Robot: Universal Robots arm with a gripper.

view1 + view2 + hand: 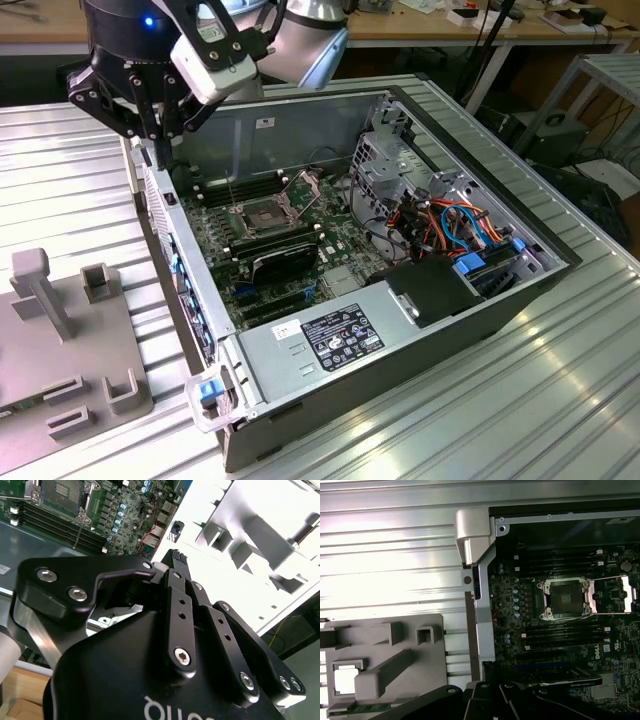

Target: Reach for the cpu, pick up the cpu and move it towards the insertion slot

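The cpu shows in the first wrist view as a pale square lying in a pocket of the grey fixture, beside the computer case. The insertion slot is the silvery-framed, dark-centred socket on the motherboard, with its lid raised; both wrist views show it too. My gripper hangs above the case's side wall on the exterior view's left, between fixture and motherboard. It looks shut and empty, its black links converging to the tips.
The open computer case holds memory slots, a black expansion card, a drive cage, cables and a power supply. The grey fixture has upright posts and pockets. Everything rests on a ribbed aluminium table.
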